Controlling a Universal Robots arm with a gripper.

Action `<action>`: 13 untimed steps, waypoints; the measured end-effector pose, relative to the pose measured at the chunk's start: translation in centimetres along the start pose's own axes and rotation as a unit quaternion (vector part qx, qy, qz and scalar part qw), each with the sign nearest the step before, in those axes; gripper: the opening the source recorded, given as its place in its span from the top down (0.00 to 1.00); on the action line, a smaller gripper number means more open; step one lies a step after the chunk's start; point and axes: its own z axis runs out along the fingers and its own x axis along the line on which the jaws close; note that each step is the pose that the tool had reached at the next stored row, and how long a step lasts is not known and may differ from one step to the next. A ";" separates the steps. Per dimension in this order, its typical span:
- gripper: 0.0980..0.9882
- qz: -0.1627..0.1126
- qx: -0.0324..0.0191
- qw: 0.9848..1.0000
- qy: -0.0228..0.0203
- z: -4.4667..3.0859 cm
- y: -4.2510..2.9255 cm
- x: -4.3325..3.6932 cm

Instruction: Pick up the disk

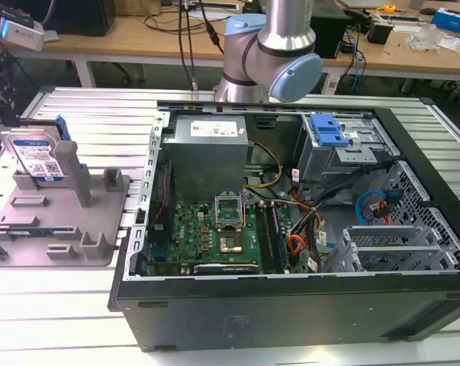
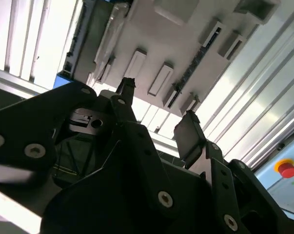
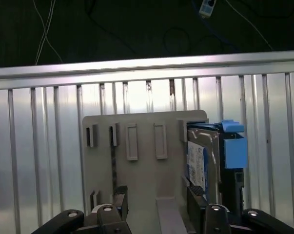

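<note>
Two black fingers (image 2: 188, 134) of the gripper (image 2: 156, 103) stand apart, holding nothing. Beyond them the grey fixture (image 3: 142, 170) carries the disk (image 3: 201, 158), which stands upright on its edge. In the exterior view the disk sits at middle left of the frame, well apart from the arm (image 1: 271, 53) at top centre.
</note>
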 end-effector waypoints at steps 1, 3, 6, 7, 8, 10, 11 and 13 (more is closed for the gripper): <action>0.44 -0.001 0.000 1.000 0.001 0.00 0.06 -0.47; 0.44 -0.003 0.000 1.000 0.002 -0.03 0.20 -1.65; 0.44 -0.005 0.000 1.000 0.003 -0.06 0.30 -3.37; 0.44 -0.006 0.000 1.000 0.003 -0.08 0.38 -4.42; 0.44 -0.007 0.000 1.000 0.003 -0.10 0.42 -5.09; 0.44 -0.009 0.001 1.000 0.004 0.04 1.22 -6.32; 0.44 -0.009 0.001 1.000 0.004 0.22 2.12 -6.33; 0.44 -0.010 0.001 1.000 0.004 0.50 3.46 -6.33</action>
